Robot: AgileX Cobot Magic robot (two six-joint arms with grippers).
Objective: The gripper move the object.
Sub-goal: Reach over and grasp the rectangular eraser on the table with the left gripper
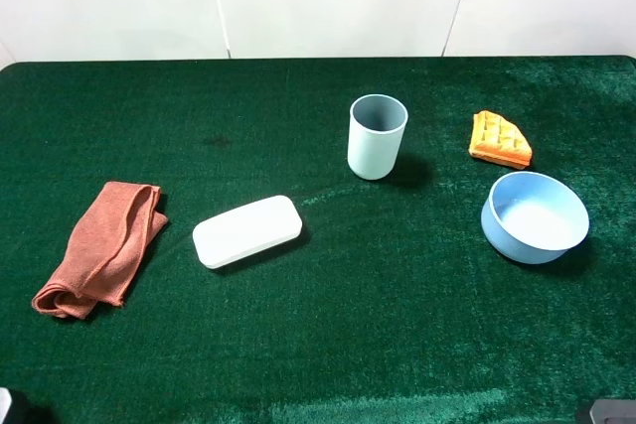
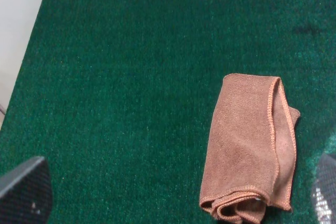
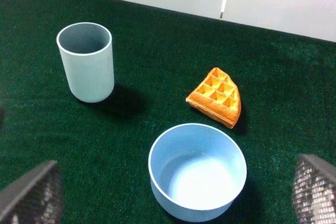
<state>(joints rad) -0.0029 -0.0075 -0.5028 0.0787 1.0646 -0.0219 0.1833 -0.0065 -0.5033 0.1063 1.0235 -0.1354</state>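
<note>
White oblong box (image 1: 247, 230), flat, smooth plastic, rounded corners: it lies flat on the dark green felt-covered table (image 1: 318, 345) and shows in the high view only. Taken from the table's middle, it sits close by at 9 o'clock. Its long axis runs roughly from 8 o'clock to 2 o'clock. Nothing touches it.

Rust-orange folded cloth (image 1: 104, 245): further out at 9 o'clock, beside the box but apart from it, with its near end rumpled.

Light-blue plastic cup (image 1: 377, 136): upright, mouth up, at 1 o'clock from the table's middle, apart from the box.

Orange waffle wedge (image 1: 500, 139): lying flat, well out at 2 o'clock.

Light-blue round bowl (image 1: 535, 216): upright at 3 o'clock, near the waffle and at its 5 o'clock, not touching it.

Left gripper (image 2: 176, 187): the two dark fingertips (image 2: 23, 190) stand far apart and hold nothing. It is above the table, with the cloth lying between and ahead of them.

Right gripper (image 3: 173, 188): the fingers (image 3: 315, 187) are likewise spread wide and hold nothing. The bowl sits in line between them, with the cup and the waffle beyond it.

Both grippers are away from the box.
</note>
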